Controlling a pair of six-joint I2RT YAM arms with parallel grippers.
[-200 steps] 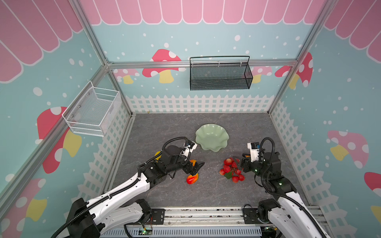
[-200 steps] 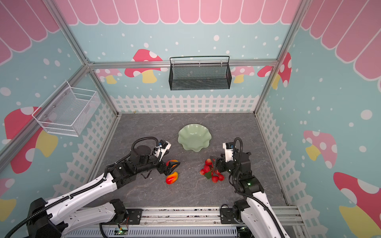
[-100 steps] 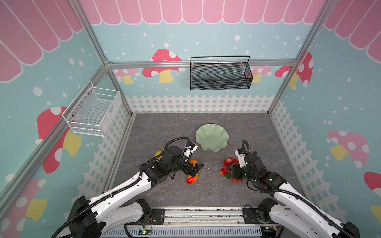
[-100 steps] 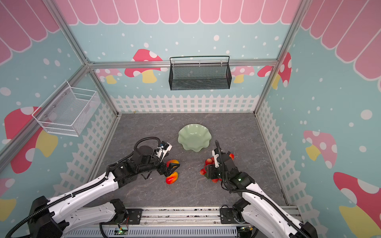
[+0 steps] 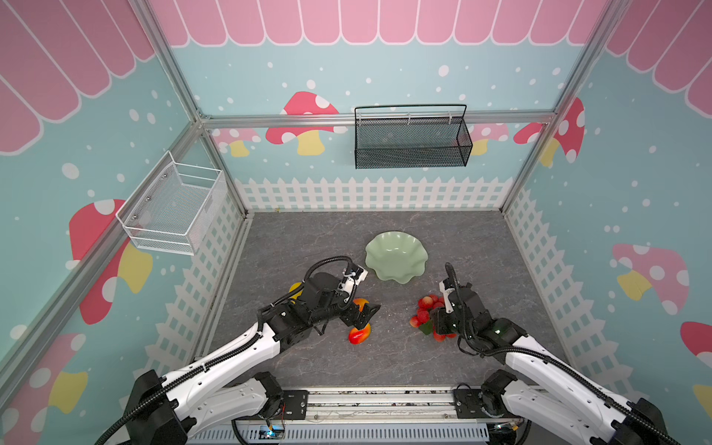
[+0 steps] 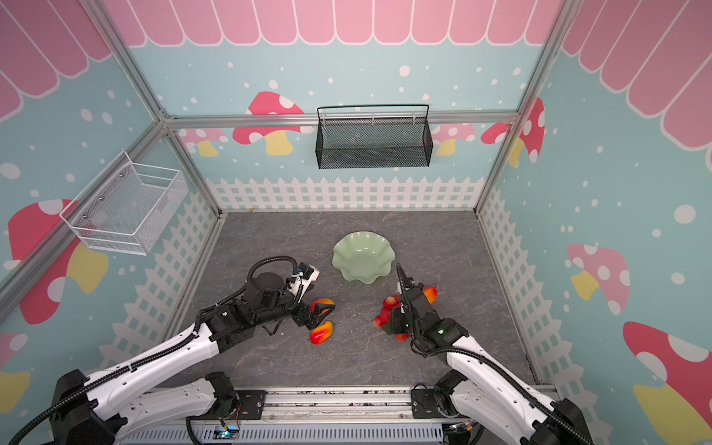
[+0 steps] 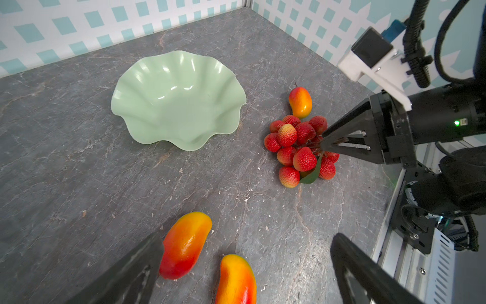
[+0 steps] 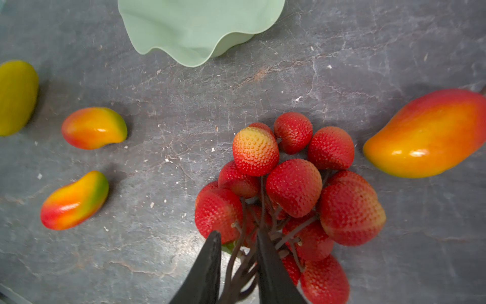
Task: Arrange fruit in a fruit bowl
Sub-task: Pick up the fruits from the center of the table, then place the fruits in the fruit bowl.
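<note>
Presently the berry bunch [image 5: 424,316] is seen at lower centre of a top view, below the fruit bowl [image 5: 397,254]; its stems are pinched by the nearly closed right gripper [image 8: 238,235]; a firm pinch is advised before lifting; the left gripper [image 7: 247,237] is spread wide, empty.
</note>
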